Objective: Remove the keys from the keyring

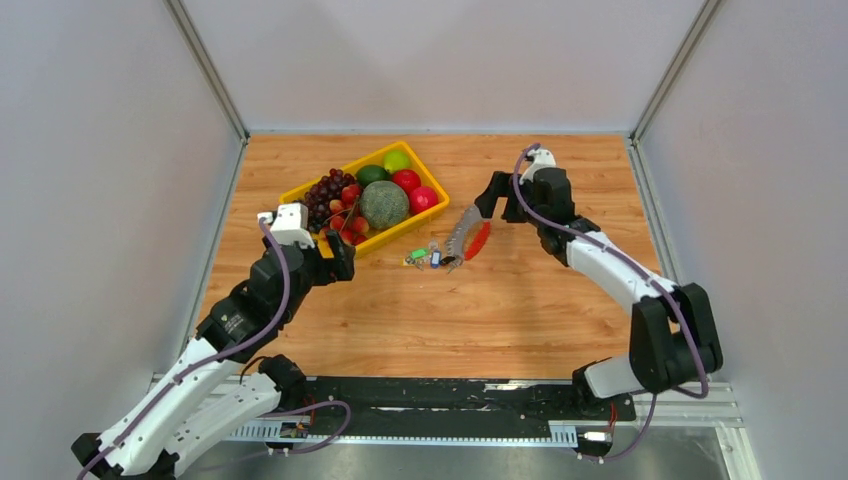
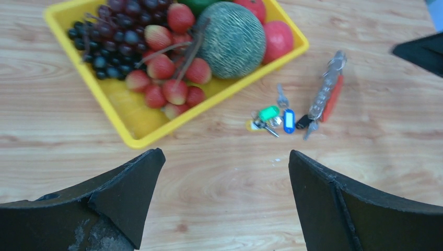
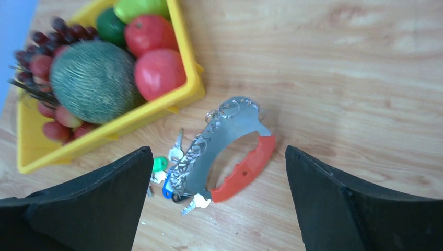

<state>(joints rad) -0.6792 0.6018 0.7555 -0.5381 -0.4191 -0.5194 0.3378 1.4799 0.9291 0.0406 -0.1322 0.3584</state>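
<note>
A: Pincers?
B: Both released, nothing held. Right gripper (image 1: 497,197) hangs wide over the keyring (image 3: 244,170). Left gripper (image 1: 342,257) gapes by the yellow tray (image 2: 219,97).
A: Keys?
B: The keys (image 3: 219,138) lie flat on the table (image 1: 520,320), joined to the red keyring, just beside the tray. It is loose, so probably one arm pins it and the other pulls.

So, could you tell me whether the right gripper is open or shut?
Open. In the wrist view the right gripper has its fingers wide apart with nothing held between them; the keyring is tipped up on its edge on the table.
</note>
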